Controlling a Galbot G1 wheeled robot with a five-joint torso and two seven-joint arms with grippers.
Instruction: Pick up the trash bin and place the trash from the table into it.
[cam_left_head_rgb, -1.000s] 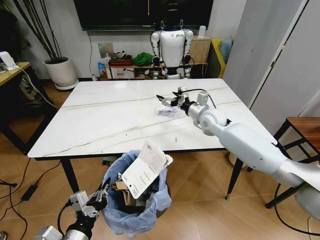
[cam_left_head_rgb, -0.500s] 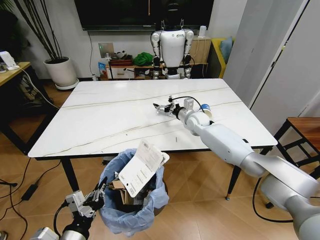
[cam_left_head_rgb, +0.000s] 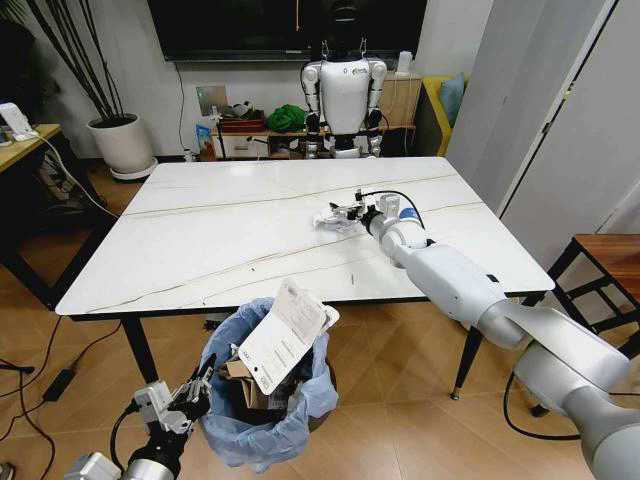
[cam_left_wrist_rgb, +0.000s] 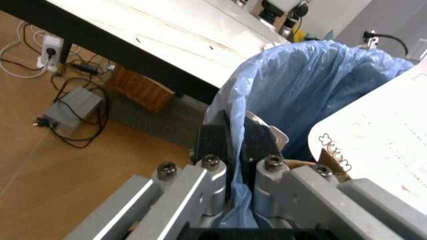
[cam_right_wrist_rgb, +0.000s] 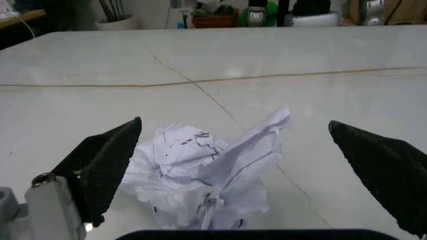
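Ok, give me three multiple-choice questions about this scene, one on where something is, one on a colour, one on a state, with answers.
1. Where does the crumpled white paper lie?
A. on the table
B. in the trash bin
C. on the floor

2. What colour is the bag lining the trash bin?
A. black
B. light blue
C. green

3. How is the right end effector?
A. shut on the paper
B. open, with the paper between its fingers
C. raised high above the table

Answers: 1 A, the paper rests on the marble top. 2 B, the crinkled liner is light blue. 3 B, the right wrist view shows the fingers spread on either side of the paper.
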